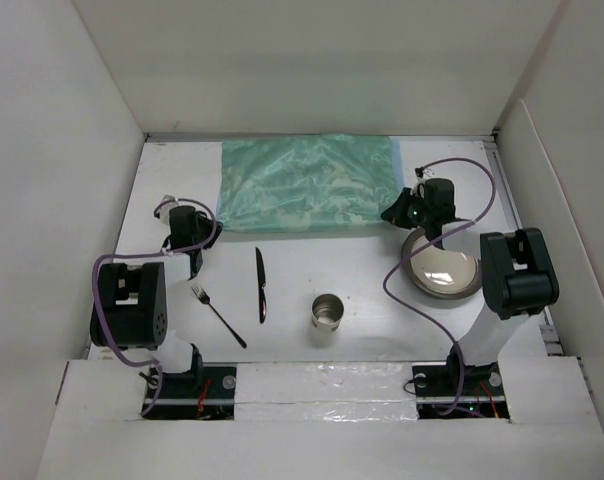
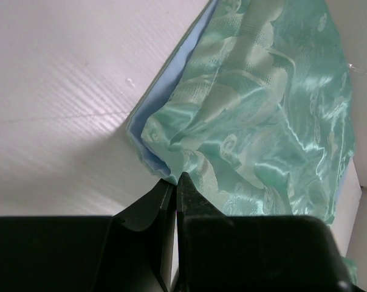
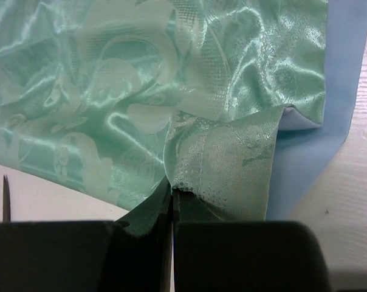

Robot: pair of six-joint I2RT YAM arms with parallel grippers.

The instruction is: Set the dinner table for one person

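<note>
We observe the left gripper (image 2: 176, 179) pinching the near-left corner of the mat (image 1: 307, 180). The right gripper (image 3: 172, 190) pinches its folded near-right corner on the dinner table (image 1: 372, 285).

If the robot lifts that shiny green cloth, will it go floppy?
Probably floppy: the cloth wrinkles and folds where the left hand and right hand pinch it. Its shiny surface looks slippery, so it might slide. It seems thin, likely light.

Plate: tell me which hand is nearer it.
Right. The right hand pinches the mat corner just beyond the plate; the left hand pinches the mat's other near corner, far across the table.
</note>
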